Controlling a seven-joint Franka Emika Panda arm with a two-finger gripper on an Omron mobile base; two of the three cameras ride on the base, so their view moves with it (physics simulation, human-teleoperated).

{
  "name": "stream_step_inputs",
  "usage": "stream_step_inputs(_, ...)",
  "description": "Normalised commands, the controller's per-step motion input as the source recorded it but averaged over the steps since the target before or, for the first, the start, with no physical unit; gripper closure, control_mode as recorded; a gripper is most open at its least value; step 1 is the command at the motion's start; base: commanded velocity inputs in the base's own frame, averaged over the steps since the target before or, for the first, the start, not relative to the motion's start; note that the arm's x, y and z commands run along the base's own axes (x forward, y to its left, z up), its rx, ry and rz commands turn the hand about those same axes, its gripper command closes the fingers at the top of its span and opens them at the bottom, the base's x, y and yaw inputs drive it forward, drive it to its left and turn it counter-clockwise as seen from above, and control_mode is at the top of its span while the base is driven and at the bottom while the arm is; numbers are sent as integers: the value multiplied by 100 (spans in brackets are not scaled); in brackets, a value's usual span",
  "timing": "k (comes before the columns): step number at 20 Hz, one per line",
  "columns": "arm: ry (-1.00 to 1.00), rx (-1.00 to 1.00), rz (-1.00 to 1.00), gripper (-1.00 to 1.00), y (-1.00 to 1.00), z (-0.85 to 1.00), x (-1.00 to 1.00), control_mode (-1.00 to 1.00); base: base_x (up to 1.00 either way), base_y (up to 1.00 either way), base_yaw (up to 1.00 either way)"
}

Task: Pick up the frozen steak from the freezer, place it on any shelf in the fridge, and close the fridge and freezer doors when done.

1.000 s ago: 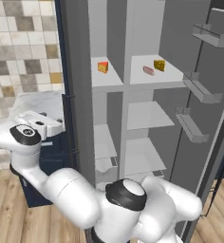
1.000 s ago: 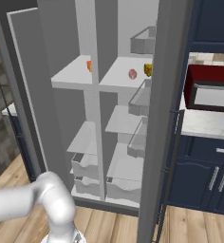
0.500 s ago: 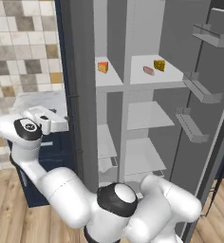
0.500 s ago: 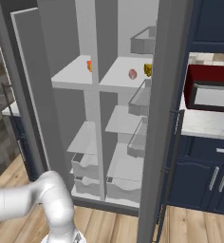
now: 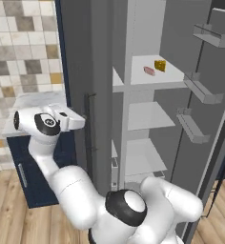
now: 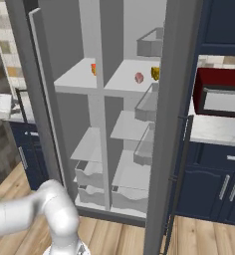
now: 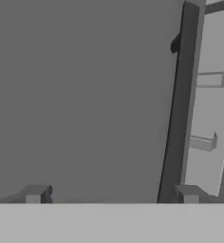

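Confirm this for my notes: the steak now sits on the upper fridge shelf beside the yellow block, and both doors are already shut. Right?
Not quite. The steak does lie on the upper fridge shelf beside the yellow block, but both doors stand open, as the right base view shows: the freezer door and the fridge door.

The freezer door (image 5: 81, 81) blocks your wide-open gripper (image 7: 111, 195) head-on; free passage lies past that door's handle (image 7: 178, 118) edge.

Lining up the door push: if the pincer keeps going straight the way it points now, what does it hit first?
Most likely the outer face of the freezer door: that flat grey panel faces the open pincer head-on. The door's edge sits toward the right fingertip, so depth there is unclear.
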Motion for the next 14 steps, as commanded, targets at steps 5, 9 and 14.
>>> stream_step_inputs(5,0,7,0,-100,-100,12,24,-100,0,0,0)
stream_step_inputs(9,0,5,0,-100,-100,11,47,-100,0,0,0)
stream_step_inputs(14,0,3,0,-100,-100,8,56,-100,0,0,0)
